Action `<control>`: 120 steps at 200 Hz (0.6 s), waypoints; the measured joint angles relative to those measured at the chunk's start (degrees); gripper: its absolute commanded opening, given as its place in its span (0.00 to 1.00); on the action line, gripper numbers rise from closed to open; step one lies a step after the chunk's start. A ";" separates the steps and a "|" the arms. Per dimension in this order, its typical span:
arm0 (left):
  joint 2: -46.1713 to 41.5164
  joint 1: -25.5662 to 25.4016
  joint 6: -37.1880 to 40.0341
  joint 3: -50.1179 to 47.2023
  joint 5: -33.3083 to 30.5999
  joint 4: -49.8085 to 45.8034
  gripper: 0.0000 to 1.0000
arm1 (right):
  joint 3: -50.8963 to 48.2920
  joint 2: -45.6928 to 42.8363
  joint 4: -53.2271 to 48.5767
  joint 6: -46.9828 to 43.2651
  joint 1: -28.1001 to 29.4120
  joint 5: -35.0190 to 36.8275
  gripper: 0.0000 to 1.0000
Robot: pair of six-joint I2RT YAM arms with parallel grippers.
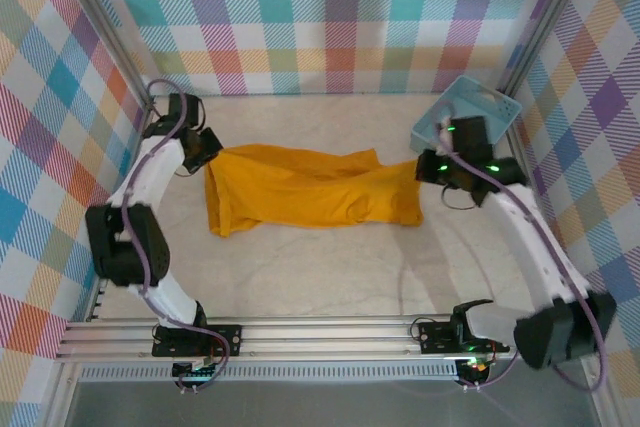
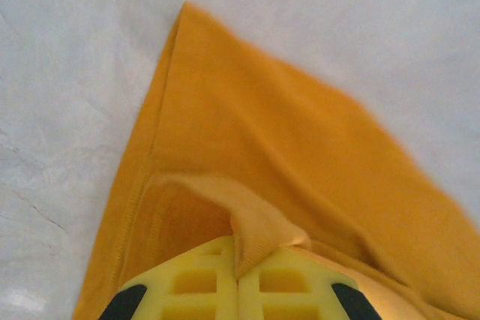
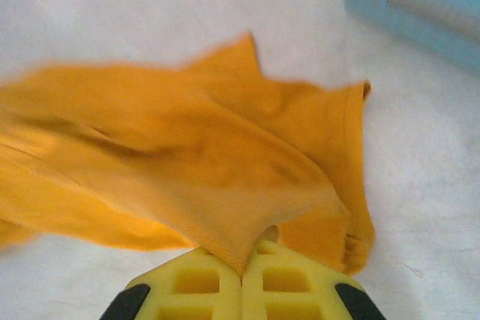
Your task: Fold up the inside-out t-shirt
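1. The table [image 1: 330,287] shows its near strip between the arm bases and the cloth.
2. The shirt [image 1: 300,192] lies across the middle of the table, bunched into a long band. Its long axis runs left to right, and no lettering is visible.
3. The left gripper [image 1: 207,150] sits at the band's far-left corner. Its fingers [image 2: 195,282] are pressed together on a fold of hem, and the cloth fans away from them to the right.
4. The right gripper [image 1: 432,169] sits at the band's far-right end. Its fingers [image 3: 195,282] are likewise closed on a pinch of edge, and the cloth runs off to the left.
5. Each arm has the end nearer to it, so the shirt spans hand to hand. The coming move probably depends on both working along that left-right line.
6. The basket [image 1: 490,107] stands in the far-right corner, just beyond the right gripper and apart from the shirt.
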 measured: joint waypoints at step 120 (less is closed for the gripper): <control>-41.29 3.85 -1.68 -8.59 17.81 10.78 0.00 | 33.44 -12.33 -11.78 7.06 -11.41 -5.16 0.00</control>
